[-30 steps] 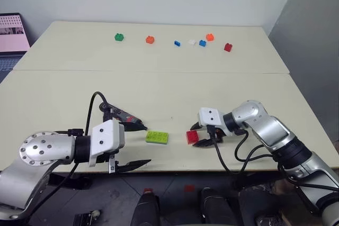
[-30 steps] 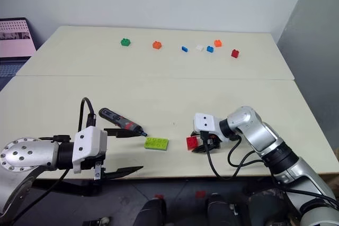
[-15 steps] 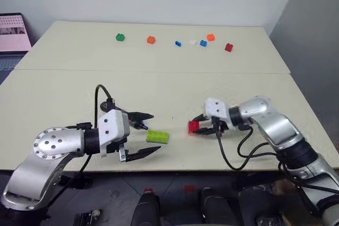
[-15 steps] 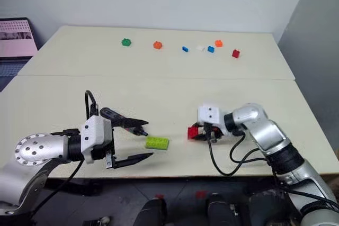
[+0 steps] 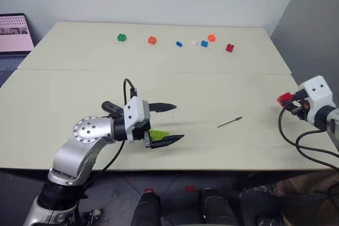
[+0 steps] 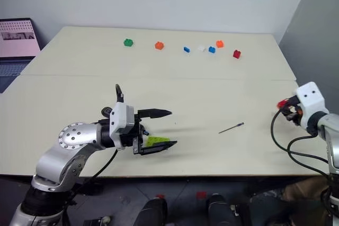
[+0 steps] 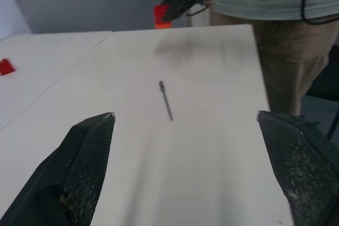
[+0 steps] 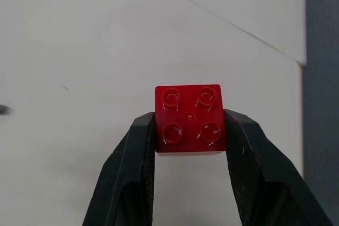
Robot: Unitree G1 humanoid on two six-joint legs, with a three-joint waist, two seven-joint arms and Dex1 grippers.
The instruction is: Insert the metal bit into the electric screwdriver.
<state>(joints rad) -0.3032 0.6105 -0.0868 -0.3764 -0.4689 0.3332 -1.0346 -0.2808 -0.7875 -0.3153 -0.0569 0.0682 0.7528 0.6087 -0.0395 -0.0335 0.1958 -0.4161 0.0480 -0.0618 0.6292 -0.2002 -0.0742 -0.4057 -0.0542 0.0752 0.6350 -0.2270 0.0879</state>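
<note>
The metal bit (image 5: 229,122) is lying flat and bare on the surface (image 5: 212,88), right of centre and near the front edge, touching nothing. Nothing is gripping it, so it is lying open to a pick from above.

The electric screwdriver (image 5: 109,107) is lying to the left, mostly hidden behind the left arm; only its dark butt end is showing past the wrist. A green brick (image 5: 158,134) is sitting just right of it, below the fingers of the left tool (image 5: 172,122). That tool is pointing level toward the right with its fingers spread wide and holding nothing. The left wrist view is looking straight along the surface at the bit, well ahead of the fingertips (image 7: 90,146). Judgement: this arm is staying by the screwdriver, not going for the bit, and the brick beneath it is only incidental.

The right tool (image 5: 288,102) is hanging at the far right edge of the surface, well apart from the bit, clamping a red brick (image 8: 189,118) squarely by two opposite sides. Judgement: the brick is being carried aside as clutter, leaving the bit exposed.

A row of small coloured bricks (image 5: 179,43) is sitting along the far side, well clear of the work.

Insertion is not yet started; neither task item is in hand.
</note>
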